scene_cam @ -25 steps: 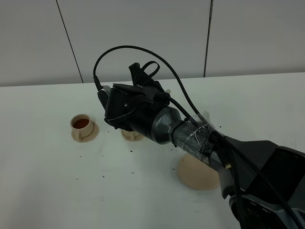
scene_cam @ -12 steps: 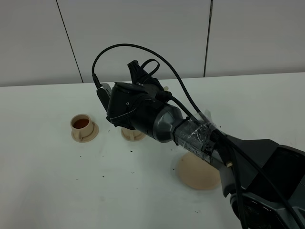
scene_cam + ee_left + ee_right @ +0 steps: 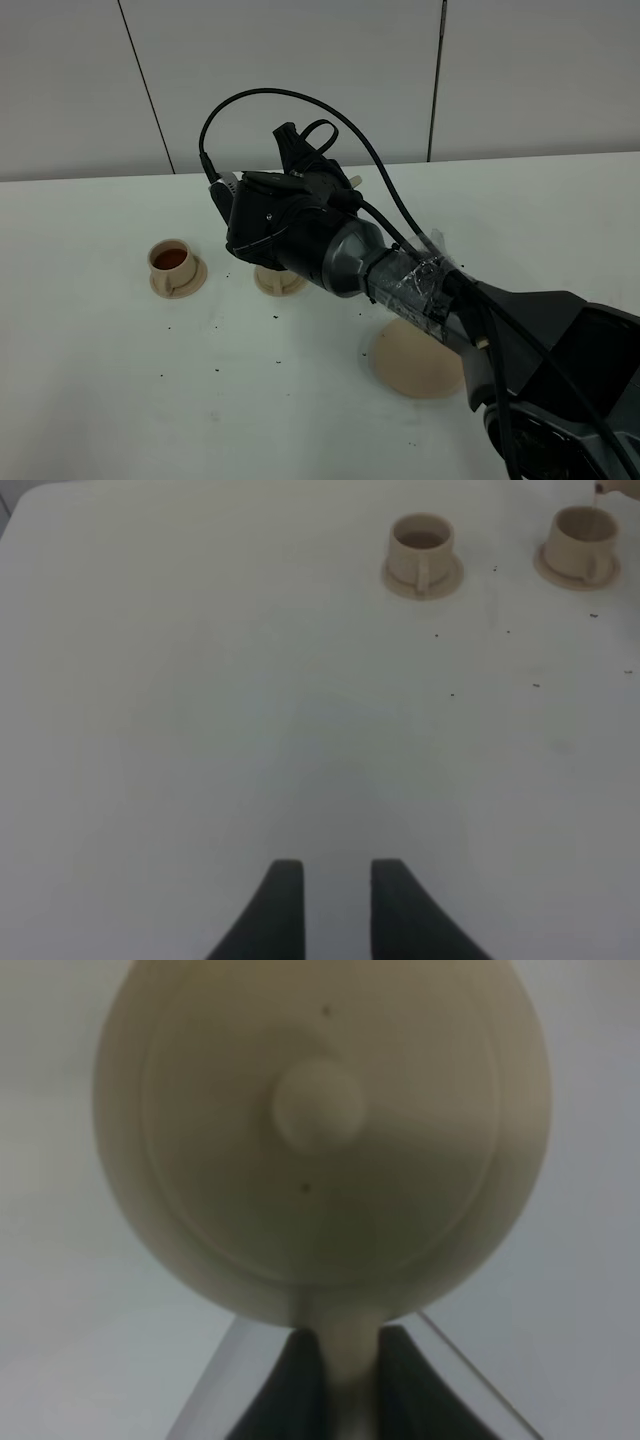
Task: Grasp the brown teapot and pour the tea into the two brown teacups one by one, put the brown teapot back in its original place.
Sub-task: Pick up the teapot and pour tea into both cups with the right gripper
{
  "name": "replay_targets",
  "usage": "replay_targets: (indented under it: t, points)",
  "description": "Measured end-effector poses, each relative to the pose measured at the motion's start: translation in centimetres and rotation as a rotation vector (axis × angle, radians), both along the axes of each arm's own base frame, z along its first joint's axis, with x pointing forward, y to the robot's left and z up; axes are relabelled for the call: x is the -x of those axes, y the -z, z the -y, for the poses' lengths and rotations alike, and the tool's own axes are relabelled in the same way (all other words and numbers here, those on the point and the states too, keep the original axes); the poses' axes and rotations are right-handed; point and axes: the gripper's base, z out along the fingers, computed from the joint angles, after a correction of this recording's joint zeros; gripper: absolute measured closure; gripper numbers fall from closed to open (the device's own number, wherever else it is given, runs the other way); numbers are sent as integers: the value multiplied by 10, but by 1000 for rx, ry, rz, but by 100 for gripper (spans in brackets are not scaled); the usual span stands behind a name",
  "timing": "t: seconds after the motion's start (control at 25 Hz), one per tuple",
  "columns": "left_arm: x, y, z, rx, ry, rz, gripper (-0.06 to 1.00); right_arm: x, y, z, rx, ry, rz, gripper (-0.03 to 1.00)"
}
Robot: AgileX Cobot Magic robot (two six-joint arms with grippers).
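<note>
The brown teapot fills the right wrist view from above, its lid knob in the middle. My right gripper is shut on the teapot's handle. In the exterior view the right arm reaches across over the second teacup and hides both the teapot and most of that cup; only its small saucer shows. The other teacup, further left, holds reddish tea. The left wrist view shows both teacups, one and the other, far from my left gripper, which stands slightly open and empty over bare table.
The large round saucer lies bare on the white table, right of the cups and under the right arm. Small dark specks are scattered around the cups. A pale panelled wall stands behind the table.
The right wrist has shifted slightly up and to the right over the second cup. The cups, the saucer and the left gripper have stayed where they were.
</note>
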Motion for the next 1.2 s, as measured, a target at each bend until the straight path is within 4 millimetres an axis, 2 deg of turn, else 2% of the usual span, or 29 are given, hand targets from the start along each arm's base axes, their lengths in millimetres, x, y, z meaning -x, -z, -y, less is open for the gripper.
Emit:
replay_targets:
  t: [1.2]
  points:
    - [0,0,0,0,0,0,71,0,0,2,18,14,-2,87]
